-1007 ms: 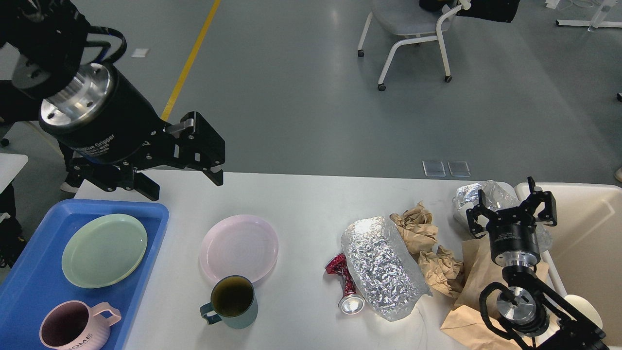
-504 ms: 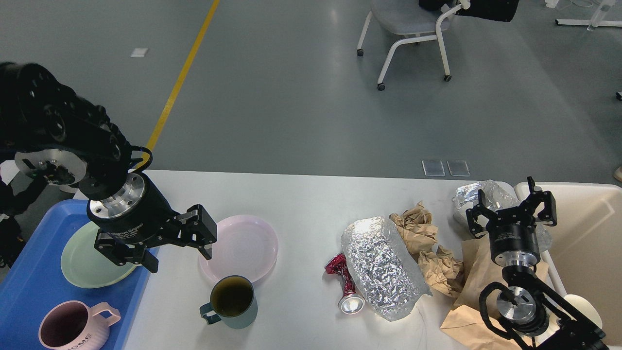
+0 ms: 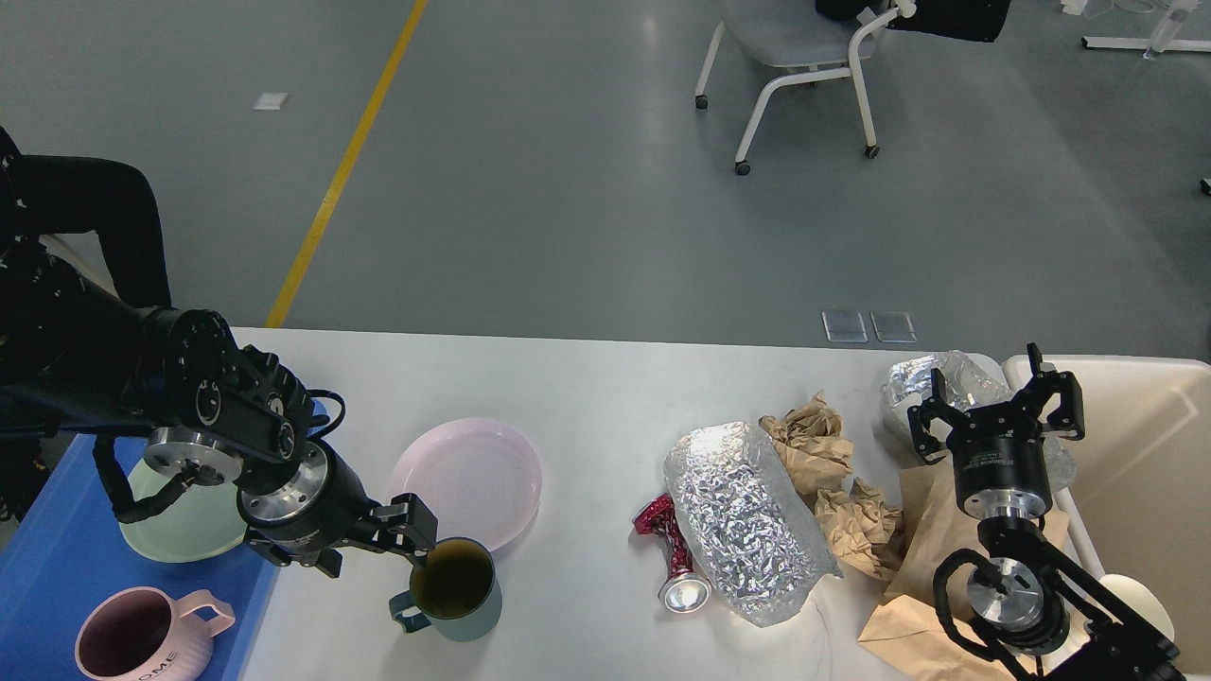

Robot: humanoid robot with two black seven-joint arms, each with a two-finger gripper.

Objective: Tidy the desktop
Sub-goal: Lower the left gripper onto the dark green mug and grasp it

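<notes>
Your left gripper (image 3: 378, 549) is sitting low over the desktop (image 3: 587, 397), its fingers spread apart, with one fingertip (image 3: 423, 546) right at the far-left rim of the teal mug (image 3: 452, 588). You cannot tell whether that finger is touching the rim or reaching inside it. The mug's handle is pointing down-left, just below the gripper. Directly beyond the gripper, the pink plate (image 3: 467, 482) is lying flat on the white surface, just beside the mug. Behind the gripper, toward its wrist, the blue tray (image 3: 47, 567) is holding a green plate (image 3: 180, 520), partly hidden by the arm, and a pink mug (image 3: 151, 636).

Your right gripper (image 3: 996, 402) is hovering with its fingers wide open and nothing between them, pointing away from you. Just beyond its fingertips a small crumpled foil bag (image 3: 922, 378) is lying at the desktop's far edge. To its right the beige bin (image 3: 1164, 454) is standing. To its left are crumpled brown paper (image 3: 823, 463), then a large silver foil bag (image 3: 743, 520), and a crushed red can (image 3: 672, 558) touching that bag's left side. A flat brown paper bag (image 3: 922, 549) is lying under the right wrist.
</notes>
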